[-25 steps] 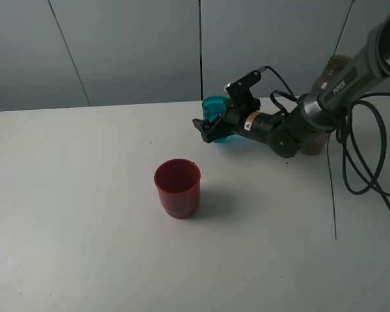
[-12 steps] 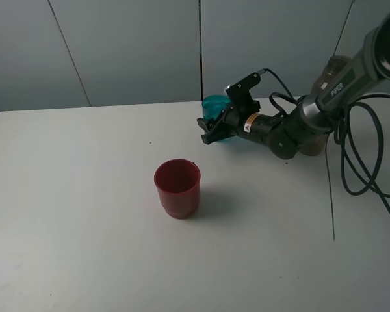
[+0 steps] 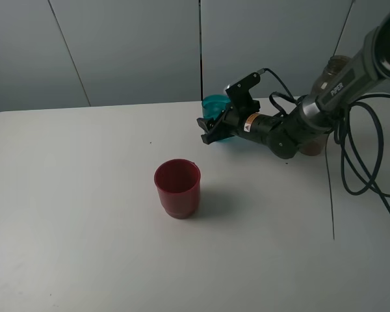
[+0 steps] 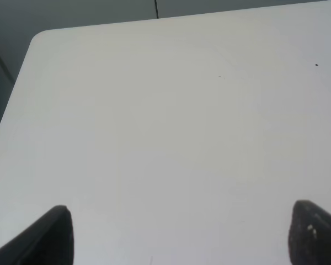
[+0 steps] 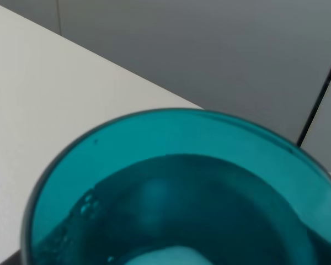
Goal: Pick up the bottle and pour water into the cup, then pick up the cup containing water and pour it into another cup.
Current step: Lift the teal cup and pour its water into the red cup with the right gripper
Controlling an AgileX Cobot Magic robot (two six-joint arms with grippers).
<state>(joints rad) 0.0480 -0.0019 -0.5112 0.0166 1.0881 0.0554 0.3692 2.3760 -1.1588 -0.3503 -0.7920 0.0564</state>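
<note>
Bottle (image 3: 336,67) behind arm (image 3: 312,112), red cup (image 3: 177,188) apart

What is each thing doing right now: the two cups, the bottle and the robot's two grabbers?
teal cup, upright, water inside, held
red cup, upright on the table, untouched, no water seen in it
bottle, upright, mostly hidden behind the right arm
right gripper, jaws shut on the teal cup
left gripper, jaws open, nothing between them
</note>
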